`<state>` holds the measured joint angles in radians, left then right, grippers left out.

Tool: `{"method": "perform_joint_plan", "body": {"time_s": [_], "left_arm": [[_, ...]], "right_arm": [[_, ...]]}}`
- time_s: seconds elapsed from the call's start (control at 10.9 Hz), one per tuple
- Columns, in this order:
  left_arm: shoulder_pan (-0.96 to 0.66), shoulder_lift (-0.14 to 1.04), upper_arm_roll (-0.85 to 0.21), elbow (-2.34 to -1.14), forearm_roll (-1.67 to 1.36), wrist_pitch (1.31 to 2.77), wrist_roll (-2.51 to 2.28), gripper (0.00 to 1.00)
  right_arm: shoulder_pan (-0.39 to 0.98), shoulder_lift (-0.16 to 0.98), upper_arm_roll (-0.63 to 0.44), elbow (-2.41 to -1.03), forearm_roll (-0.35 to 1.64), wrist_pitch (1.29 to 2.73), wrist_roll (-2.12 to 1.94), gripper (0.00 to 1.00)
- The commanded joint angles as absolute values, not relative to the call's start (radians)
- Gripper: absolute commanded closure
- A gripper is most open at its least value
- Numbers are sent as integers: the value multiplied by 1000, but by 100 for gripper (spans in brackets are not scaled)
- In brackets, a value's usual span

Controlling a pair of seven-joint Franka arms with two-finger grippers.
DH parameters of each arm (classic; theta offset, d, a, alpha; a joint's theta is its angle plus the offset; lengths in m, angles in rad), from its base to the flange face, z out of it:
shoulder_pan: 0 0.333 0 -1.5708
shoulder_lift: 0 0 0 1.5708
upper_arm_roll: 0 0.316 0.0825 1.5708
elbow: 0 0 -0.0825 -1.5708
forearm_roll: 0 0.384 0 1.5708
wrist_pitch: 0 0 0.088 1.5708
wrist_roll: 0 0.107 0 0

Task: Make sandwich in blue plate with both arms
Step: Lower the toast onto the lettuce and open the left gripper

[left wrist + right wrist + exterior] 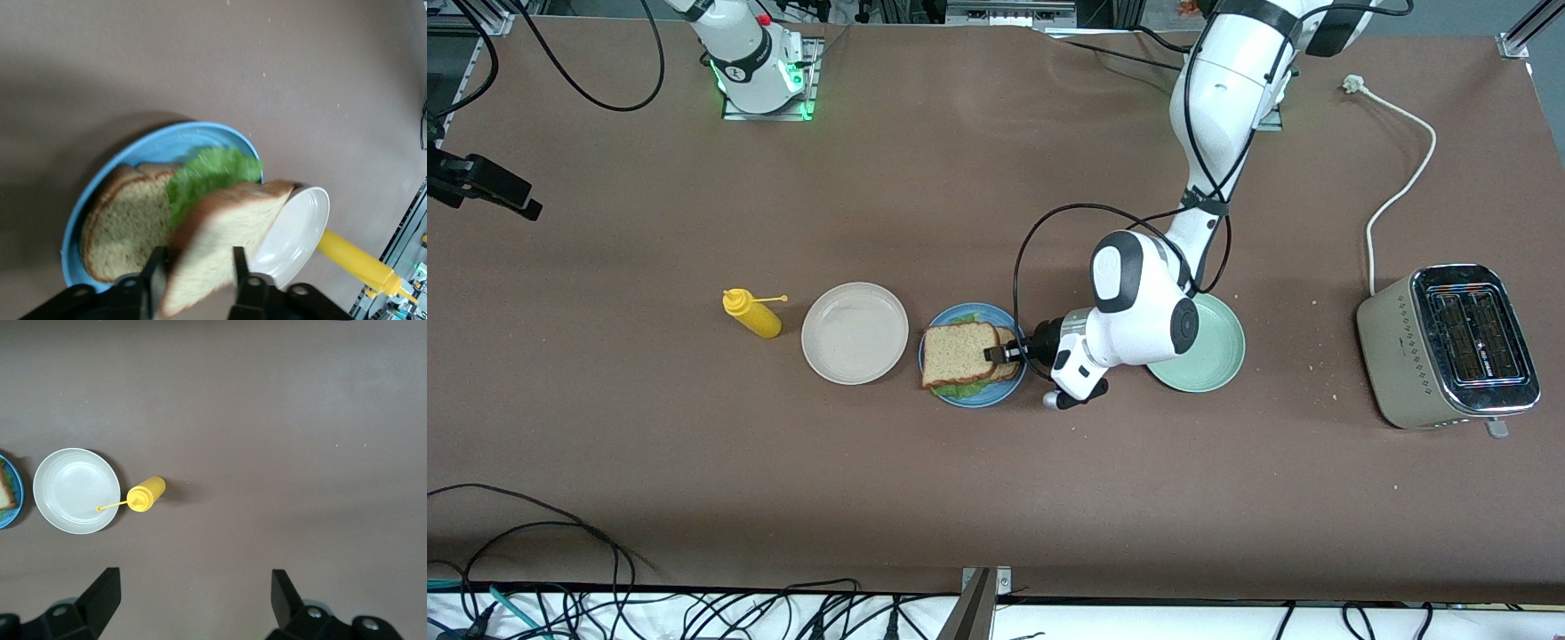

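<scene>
The blue plate (963, 400) (167, 143) lies mid-table between a beige plate and a pale green one. On it sits the sandwich: brown bread (123, 227) at the base, ruffled green lettuce (960, 389) (213, 170) over it, and a top slice (959, 351) (227, 233) tilted on the leaf. My left gripper (996, 353) (197, 257) is low at the plate's edge toward the left arm's end. Its fingers stand open on either side of the top slice's near edge. My right gripper (193, 577) hangs open high over bare table with nothing between its fingers.
A beige plate (855, 332) (77, 491) and a yellow squeeze bottle (753, 314) (145, 494) sit toward the right arm's end. The pale green plate (1218, 356) lies under the left arm's wrist. A toaster (1449, 347) with a white cord (1400, 178) stands at the left arm's end.
</scene>
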<state>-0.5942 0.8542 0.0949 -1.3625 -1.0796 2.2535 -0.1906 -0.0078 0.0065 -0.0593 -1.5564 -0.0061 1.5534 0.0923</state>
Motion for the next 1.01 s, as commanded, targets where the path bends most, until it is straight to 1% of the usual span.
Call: {"method": "perform_joint_plan", "body": {"time_s": [0.0,0.27,0.46,0.55,0.64,0.73,0.92], "left_arm": [[-572,865,103,-1376,-1108,2267,-77,0],[-519,838,104,-1413,-1097,2252,-54,0],[-433,789,95,-1433,-1033,2179,-58,0],[-402,752,94,-1440,-981,2134,-64,0],[-356,724,68,-1460,-951,2119,-75,0],[-292,677,17,-1509,-948,2118,-69,0],[-223,573,9,-1587,-896,2068,-46,0]], "right_arm": [[-21,25,-49,-1526,14,1513,81,0],[-20,23,-45,-1526,17,1482,80,0],[-20,20,-44,-1526,17,1468,77,0],[-20,20,-44,-1526,17,1459,78,0],[-20,20,-44,-1526,18,1451,80,0],[-20,20,-43,-1526,17,1451,80,0],[-18,6,-40,-1534,17,1448,80,0]]}}
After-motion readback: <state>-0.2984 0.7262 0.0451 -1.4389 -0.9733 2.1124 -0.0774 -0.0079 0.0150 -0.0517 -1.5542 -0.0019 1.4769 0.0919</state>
